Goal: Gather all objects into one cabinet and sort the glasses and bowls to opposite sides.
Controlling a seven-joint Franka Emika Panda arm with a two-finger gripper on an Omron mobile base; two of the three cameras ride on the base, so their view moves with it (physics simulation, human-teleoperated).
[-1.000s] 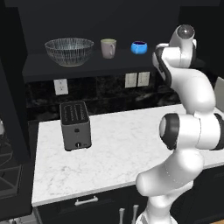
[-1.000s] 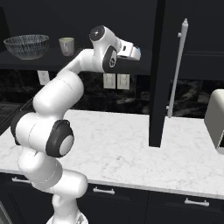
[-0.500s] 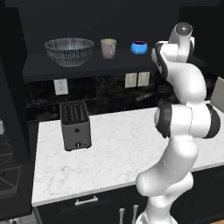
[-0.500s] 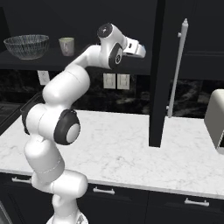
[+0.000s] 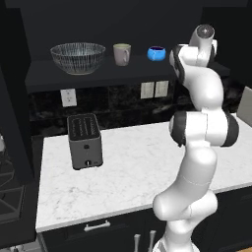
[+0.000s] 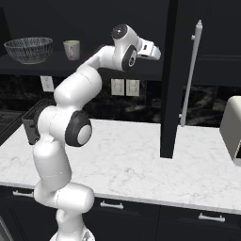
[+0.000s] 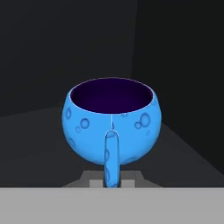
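A bowl and cups are sitting in the black wall cabinet on its dark shelf: the large clear glass bowl is standing at the left end, the beige cup is standing just beside it to the right, and 1 small blue cup is sitting further right, near the arm's upper links. In the hand view, a blue cup with a dark inside and a thin blue handle is filling the middle of the frame, upright, against dark cabinet walls. The gripper is sitting nearly shut, its 2 tips pinching the lower end of that handle between them. In the right base view, the hand is reaching toward the blue cup, and the tall cabinet door's long white bar handle is standing just beyond it. A dark toaster is standing on the white marble counter below the shelf.
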